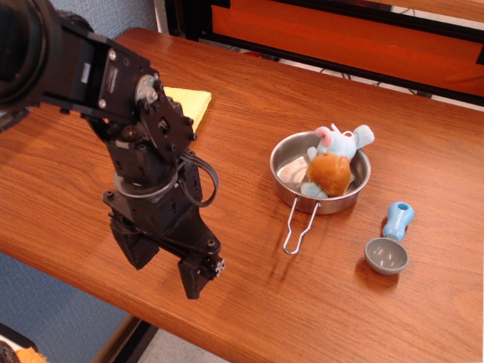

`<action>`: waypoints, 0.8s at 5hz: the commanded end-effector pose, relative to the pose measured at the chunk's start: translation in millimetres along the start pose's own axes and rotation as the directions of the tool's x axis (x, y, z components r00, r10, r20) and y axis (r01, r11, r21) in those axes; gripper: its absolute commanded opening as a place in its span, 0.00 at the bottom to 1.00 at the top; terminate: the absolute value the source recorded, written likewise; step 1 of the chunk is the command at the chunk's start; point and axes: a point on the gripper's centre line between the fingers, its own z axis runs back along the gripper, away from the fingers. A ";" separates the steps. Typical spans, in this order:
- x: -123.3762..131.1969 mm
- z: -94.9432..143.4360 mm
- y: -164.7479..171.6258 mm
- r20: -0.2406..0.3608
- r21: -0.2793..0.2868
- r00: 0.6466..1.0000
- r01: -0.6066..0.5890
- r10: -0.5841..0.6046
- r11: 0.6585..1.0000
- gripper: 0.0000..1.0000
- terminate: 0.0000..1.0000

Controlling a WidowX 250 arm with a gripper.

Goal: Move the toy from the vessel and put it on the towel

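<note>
One plush toy (333, 168) lies inside the one steel pan (286, 157), which sits on the wooden bench (423, 151) with its wire loop handle pointing toward the near edge. One grey scoop with a blue handle (390, 242) rests just right of the pan. One yellow towel (193, 104) lies well left of the pan, partly hidden behind the arm. The single gripper (170, 265) hangs left of the pan, its jaws apart and holding nothing.
</note>
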 end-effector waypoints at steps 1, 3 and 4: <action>0.0 0.0 0.0 0.000 0.000 1.000 0.000 0.000 1.000 1.00 0.00; 34.6 35.6 2.3 0.078 0.106 0.997 0.008 -0.016 0.994 1.00 0.00; 59.9 53.9 6.3 0.097 0.155 0.995 -0.039 0.024 0.987 1.00 0.00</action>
